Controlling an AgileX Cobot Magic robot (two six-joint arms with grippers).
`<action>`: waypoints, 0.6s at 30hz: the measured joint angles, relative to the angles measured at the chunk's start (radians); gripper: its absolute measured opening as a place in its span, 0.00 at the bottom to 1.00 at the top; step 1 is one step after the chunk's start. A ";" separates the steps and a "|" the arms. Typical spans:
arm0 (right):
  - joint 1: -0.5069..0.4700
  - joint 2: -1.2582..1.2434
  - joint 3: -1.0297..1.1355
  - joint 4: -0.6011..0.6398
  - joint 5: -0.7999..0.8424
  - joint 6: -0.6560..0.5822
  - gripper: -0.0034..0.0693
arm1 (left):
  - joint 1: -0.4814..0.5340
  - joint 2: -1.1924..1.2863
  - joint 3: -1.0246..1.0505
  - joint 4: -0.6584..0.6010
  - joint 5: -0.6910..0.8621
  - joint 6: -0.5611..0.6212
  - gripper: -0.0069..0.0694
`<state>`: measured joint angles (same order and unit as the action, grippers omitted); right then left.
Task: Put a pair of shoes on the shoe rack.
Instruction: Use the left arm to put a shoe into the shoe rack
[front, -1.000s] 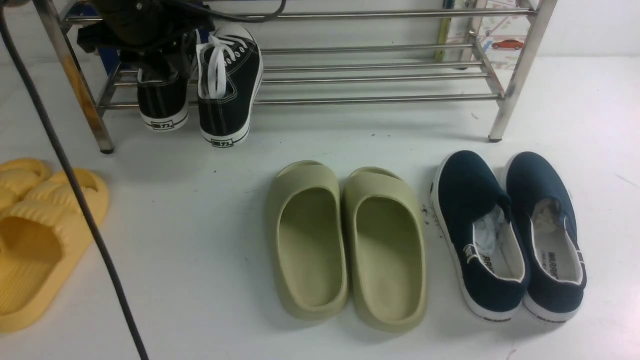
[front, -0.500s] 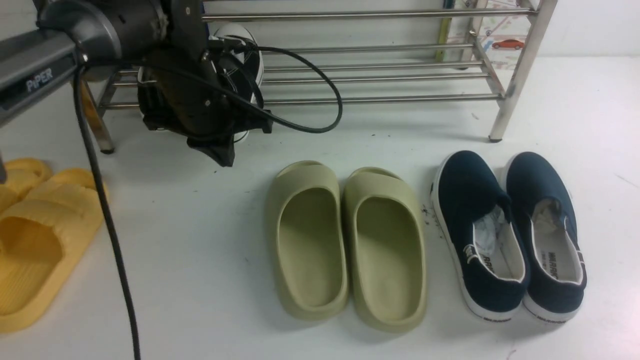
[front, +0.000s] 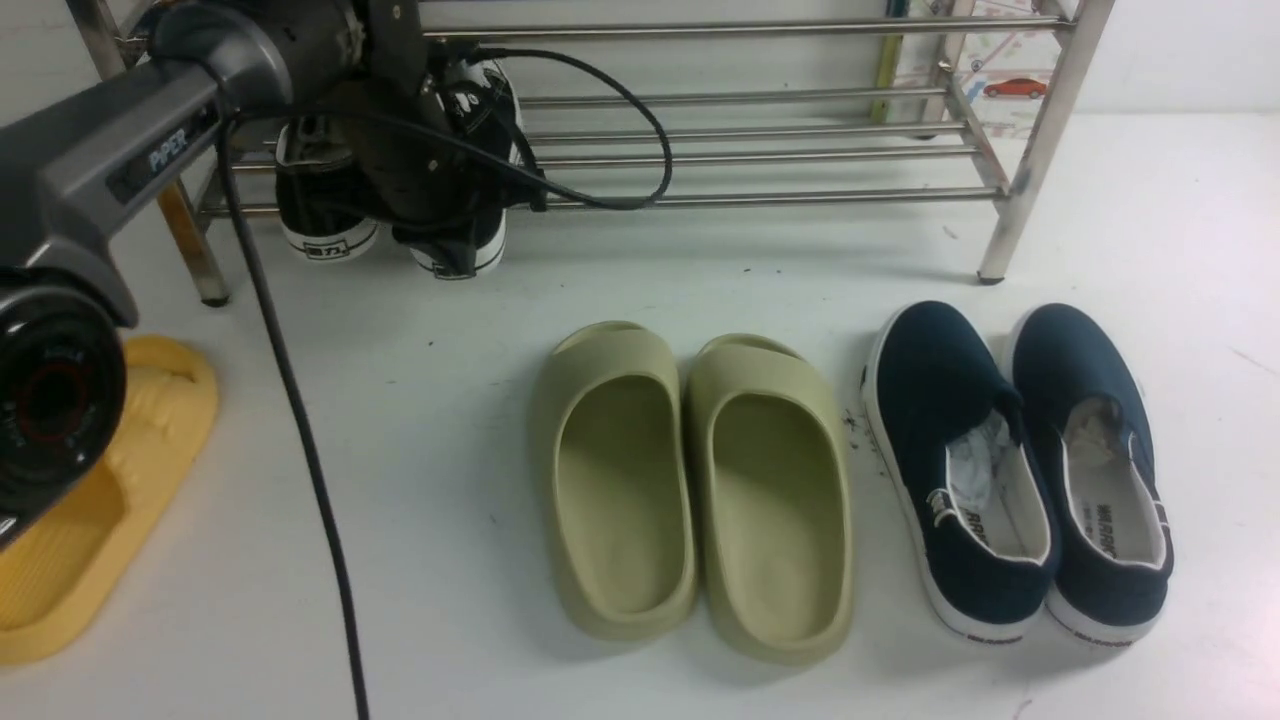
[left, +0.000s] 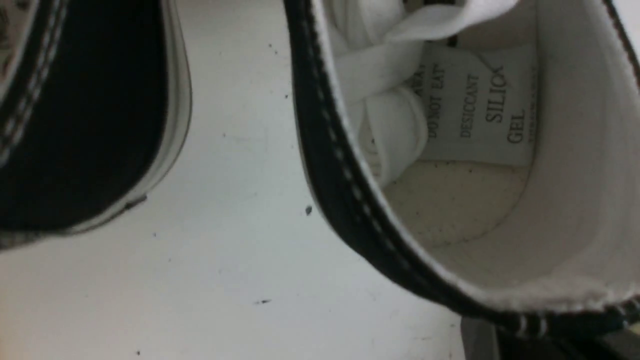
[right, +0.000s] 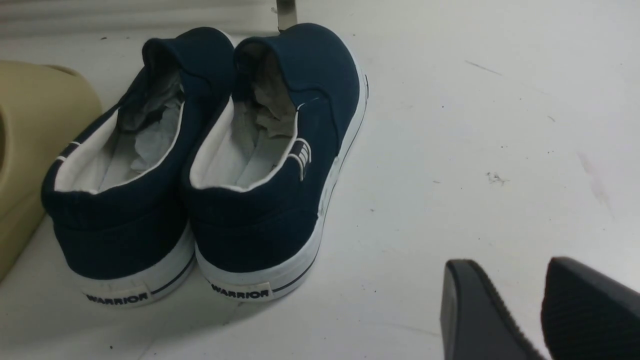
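Sneakers (front: 325, 215) on shoe rack (front: 760, 198) | left arm (front: 120, 160) swung lower | left gripper (front: 445, 228) grip unclear

Olive slides (front: 770, 500) sit beside navy slip-ons (front: 940, 400); a yellow slide (front: 150, 420) lies far left

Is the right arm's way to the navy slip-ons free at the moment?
Probably yes: the right gripper hangs open near the navy slip-ons, only bare white surface between them.

"PIPER" in white on grey robot arm link (front: 168, 148). "WARRIOR" on white heel strips of navy canvas slip-ons (right: 210, 220). "DESICCANT SILICA GEL", "DO NOT EAT" on white paper sachet (left: 475, 105) inside black canvas sneaker (left: 345, 195).
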<state>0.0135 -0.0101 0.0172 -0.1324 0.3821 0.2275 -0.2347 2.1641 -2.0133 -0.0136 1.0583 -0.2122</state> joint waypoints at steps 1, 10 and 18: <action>0.000 0.000 0.000 0.000 0.000 0.000 0.38 | 0.002 0.006 -0.011 0.001 0.004 0.000 0.07; 0.000 0.000 0.000 0.000 0.000 0.000 0.38 | 0.015 0.049 -0.137 0.040 0.014 0.000 0.07; 0.000 0.000 0.000 0.000 0.000 0.000 0.38 | 0.018 0.050 -0.142 0.044 0.016 0.000 0.07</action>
<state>0.0135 -0.0101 0.0172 -0.1324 0.3821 0.2275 -0.2171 2.2138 -2.1549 0.0308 1.0745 -0.2122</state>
